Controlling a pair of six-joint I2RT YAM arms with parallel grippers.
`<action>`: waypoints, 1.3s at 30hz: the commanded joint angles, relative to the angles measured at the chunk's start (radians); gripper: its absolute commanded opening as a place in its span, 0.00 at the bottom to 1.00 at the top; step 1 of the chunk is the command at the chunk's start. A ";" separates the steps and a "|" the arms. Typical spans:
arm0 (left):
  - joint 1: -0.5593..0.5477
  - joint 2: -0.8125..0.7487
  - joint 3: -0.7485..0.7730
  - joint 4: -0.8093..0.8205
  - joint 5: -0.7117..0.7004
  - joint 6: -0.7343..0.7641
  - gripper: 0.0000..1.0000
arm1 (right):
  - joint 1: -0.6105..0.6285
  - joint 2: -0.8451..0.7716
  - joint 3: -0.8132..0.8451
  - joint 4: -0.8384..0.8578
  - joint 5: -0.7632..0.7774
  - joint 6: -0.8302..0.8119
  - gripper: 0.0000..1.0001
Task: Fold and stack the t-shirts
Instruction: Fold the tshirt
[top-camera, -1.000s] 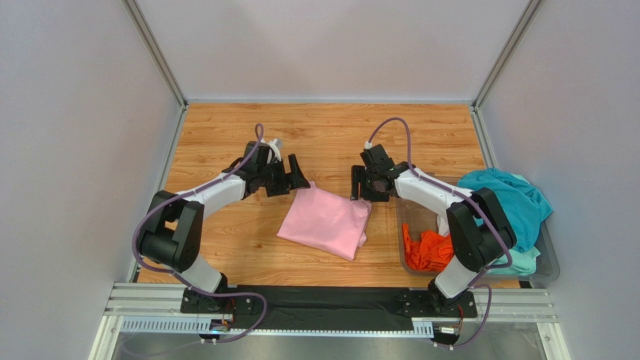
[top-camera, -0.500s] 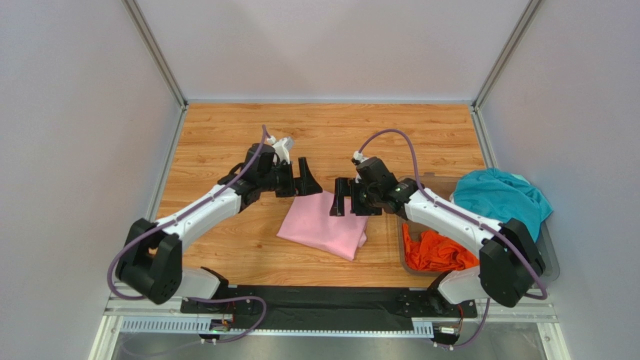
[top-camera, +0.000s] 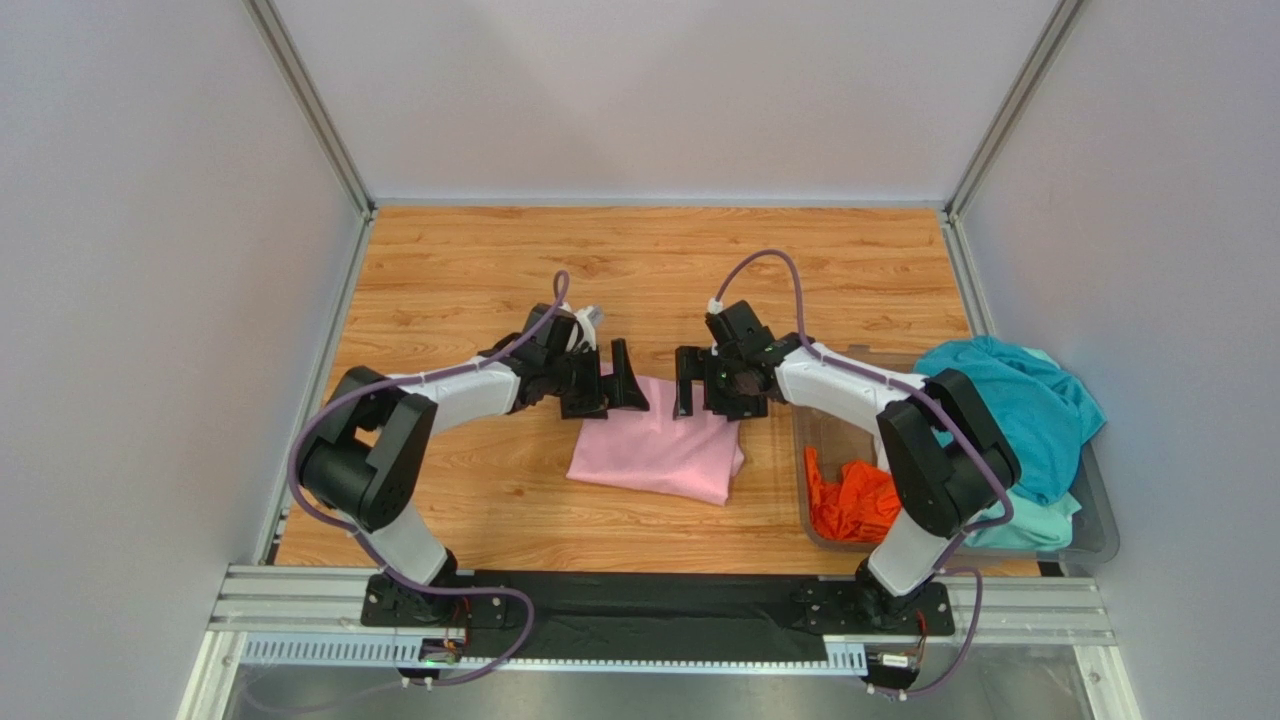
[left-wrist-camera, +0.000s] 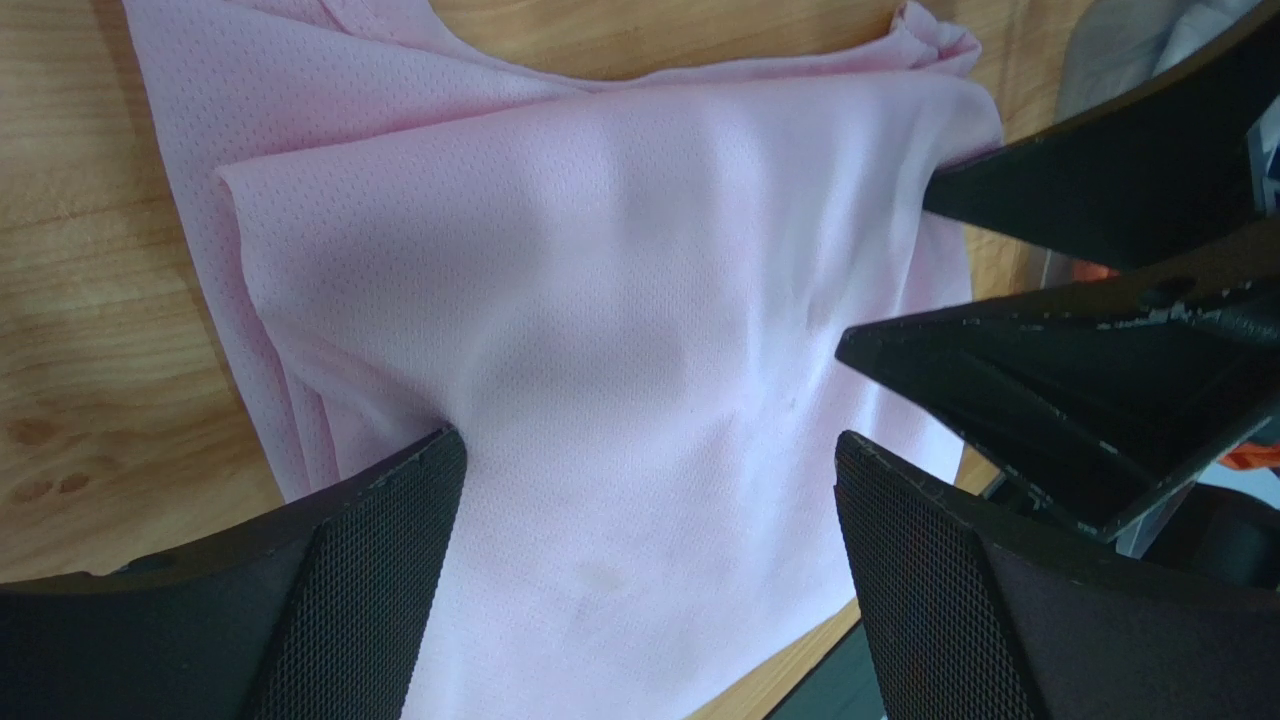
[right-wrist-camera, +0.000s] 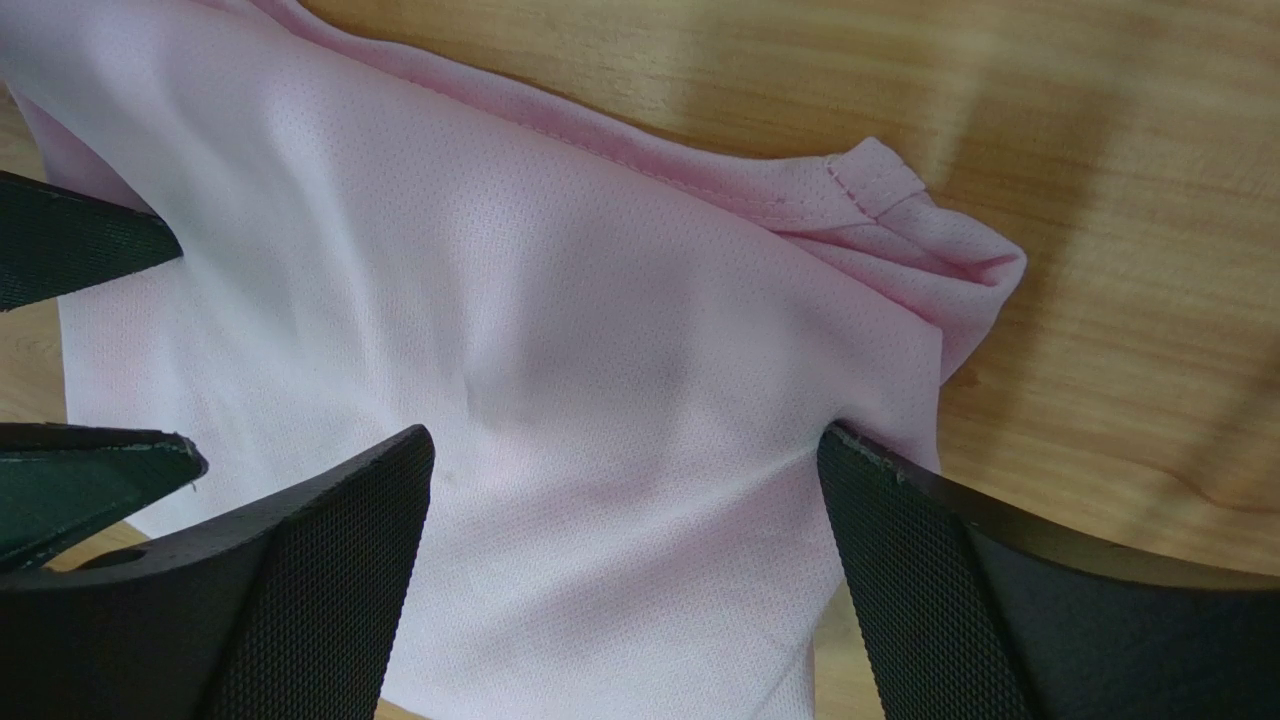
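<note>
A: Cloth first. Material, shape?

B: Pink t-shirt (top-camera: 657, 450), fine mesh-like knit with tiny pinholes, soft and matte. Folded into a rough rectangle, layered edges showing on one side, a stitched hem bunched at one corner. Shallow creases across the top layer.

A: Where is it?

B: Flat on the surface (top-camera: 451, 285), mid-table, between the two arms.

A: Hands?

B: Left hand (top-camera: 606, 393) is spread wide over the shirt's far-left edge and has hold of nothing. Its black fingers (left-wrist-camera: 346, 600) have dimpled, textured pads, and the tips sit at the cloth. Right hand (top-camera: 709, 393) is the same: jaws wide apart, gripping nothing, tips on the far-right edge beside the bunched hem. The two hands are near each other, and each shows in the other's wrist view.

A: Pressing or just touching?

B: Cannot tell from these angles. The tips look in contact with the cloth.

A: Other shirts?

B: Orange t-shirt (top-camera: 849, 498) crumpled inside the clear bin (top-camera: 1104, 518) at right. Teal t-shirt (top-camera: 1007, 398) heaped over the bin's far side.

A: Surface, room?

B: Wood-grain boards, warm brown. Plain pale walls (top-camera: 150, 225) on three sides, metal rail (top-camera: 661, 615) along the near edge.
</note>
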 joint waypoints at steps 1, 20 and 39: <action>-0.002 -0.023 -0.083 0.066 0.006 -0.028 1.00 | -0.001 0.008 0.053 0.020 0.007 -0.093 1.00; -0.002 -0.379 -0.107 -0.107 -0.159 0.022 1.00 | 0.059 -0.230 -0.105 -0.048 -0.004 -0.044 1.00; 0.000 -0.087 -0.024 -0.062 -0.188 0.010 1.00 | 0.062 -0.168 -0.170 -0.029 -0.102 0.020 0.55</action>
